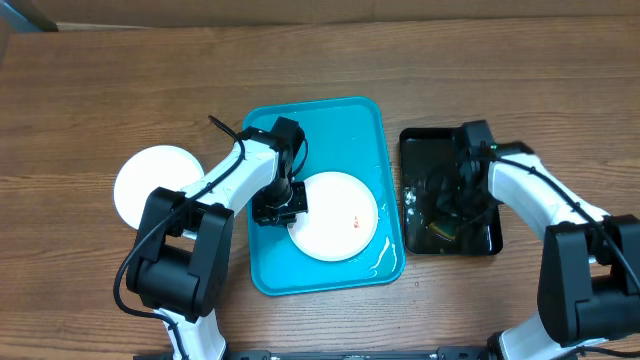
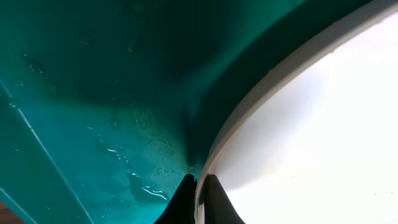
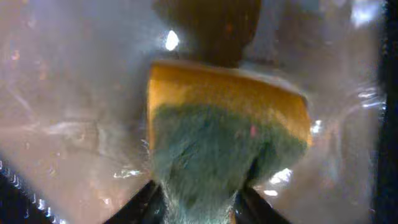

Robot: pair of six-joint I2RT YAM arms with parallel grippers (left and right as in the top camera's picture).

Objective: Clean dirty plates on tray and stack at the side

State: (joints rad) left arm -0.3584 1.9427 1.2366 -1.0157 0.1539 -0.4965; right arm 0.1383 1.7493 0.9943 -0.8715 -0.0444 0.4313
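A white plate (image 1: 335,215) with a small orange-red smear lies in the turquoise tray (image 1: 352,125). My left gripper (image 1: 281,207) is shut on the plate's left rim (image 2: 249,106), one finger on each side of the rim (image 2: 199,190). A second white plate (image 1: 150,183) lies on the table left of the tray. My right gripper (image 1: 447,222) is over the black tray (image 1: 425,150) and is closing on a yellow sponge with a green scouring side (image 3: 217,143). A third plate is not in view.
Water drops and a wet film lie on the turquoise tray's floor (image 2: 112,143). The black tray holds shiny water (image 3: 74,124). Both arms reach in from the front edge of the wooden table (image 1: 100,80).
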